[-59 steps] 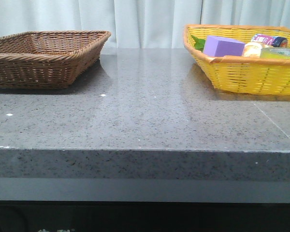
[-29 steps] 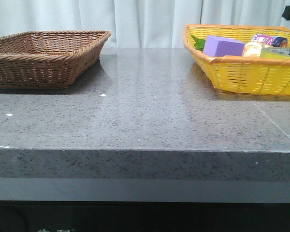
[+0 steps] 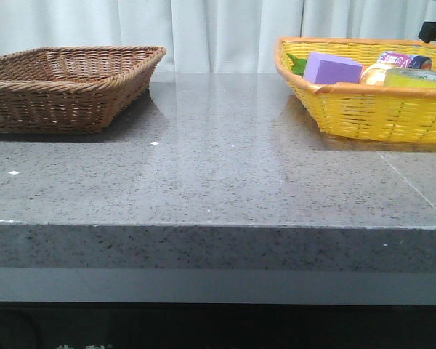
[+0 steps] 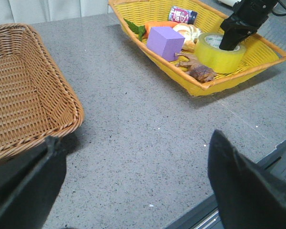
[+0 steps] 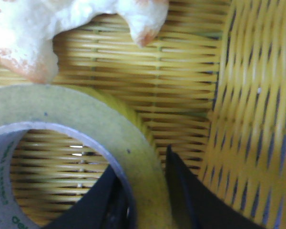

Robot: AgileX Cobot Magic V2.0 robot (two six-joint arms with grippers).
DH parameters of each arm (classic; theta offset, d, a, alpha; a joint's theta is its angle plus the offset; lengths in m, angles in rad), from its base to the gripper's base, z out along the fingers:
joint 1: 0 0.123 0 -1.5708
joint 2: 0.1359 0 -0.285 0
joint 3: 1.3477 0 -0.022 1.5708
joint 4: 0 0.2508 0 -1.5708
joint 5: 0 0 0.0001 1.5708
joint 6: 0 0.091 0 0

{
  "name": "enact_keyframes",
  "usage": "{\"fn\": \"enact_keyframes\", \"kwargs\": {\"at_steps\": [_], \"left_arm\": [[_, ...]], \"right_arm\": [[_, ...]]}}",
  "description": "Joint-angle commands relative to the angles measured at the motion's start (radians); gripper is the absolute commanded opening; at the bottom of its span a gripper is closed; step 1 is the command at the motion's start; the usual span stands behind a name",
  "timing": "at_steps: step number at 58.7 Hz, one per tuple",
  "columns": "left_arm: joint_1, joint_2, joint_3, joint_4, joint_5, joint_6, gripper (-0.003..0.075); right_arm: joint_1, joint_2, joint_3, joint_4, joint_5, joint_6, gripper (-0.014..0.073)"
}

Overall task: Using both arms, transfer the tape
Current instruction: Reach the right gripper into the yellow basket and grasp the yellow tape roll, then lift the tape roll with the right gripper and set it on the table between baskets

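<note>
Nearest, the left gripper hangs over the near part of the grey table with its two black fingers spread wide and nothing between them, well apart from the tape. Farther back on the left stands the brown wicker basket, and on the far right the yellow basket, where the tape lies flat beside a purple block. The right gripper straddles the roll's wall, one finger inside the hollow centre and one outside, close against it; they pinch it.
</note>
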Motion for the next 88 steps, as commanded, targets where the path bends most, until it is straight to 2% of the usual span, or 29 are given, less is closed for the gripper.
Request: {"fn": "enact_keyframes", "kwargs": {"at_steps": [1,19,27,36,55,68,75,88], "left_arm": [[-0.008,0.005,-0.032,-0.002,-0.077,-0.007,0.0599],[-0.008,0.005,-0.032,-0.002,-0.077,-0.007,0.0599],[-0.008,0.005,-0.032,-0.002,-0.081,-0.007,0.0599],[-0.008,0.005,-0.032,-0.002,-0.081,-0.007,0.0599],[-0.008,0.005,-0.032,-0.002,-0.079,-0.007,0.0599],[-0.008,0.005,-0.032,-0.002,-0.077,-0.007,0.0599],[-0.008,0.005,-0.032,-0.006,-0.071,-0.007,0.0599],[-0.008,0.005,-0.032,-0.006,-0.071,-0.007,0.0599]], "right_arm": [[-0.006,-0.07,-0.031,0.017,0.007,-0.007,0.0106],[-0.001,-0.228,-0.031,0.021,0.006,-0.007,0.0106],[0.033,-0.312,-0.031,0.03,0.001,-0.007,0.0106],[0.121,-0.369,-0.031,0.03,-0.01,-0.01,0.0106],[0.45,-0.351,-0.031,0.027,-0.01,-0.036,0.0106],[0.64,-0.279,-0.029,-0.065,-0.031,-0.036,0.0106],[0.693,-0.221,-0.029,-0.112,-0.06,-0.036,0.0106],[0.705,-0.138,-0.03,-0.181,-0.112,-0.036,0.0106]]}}
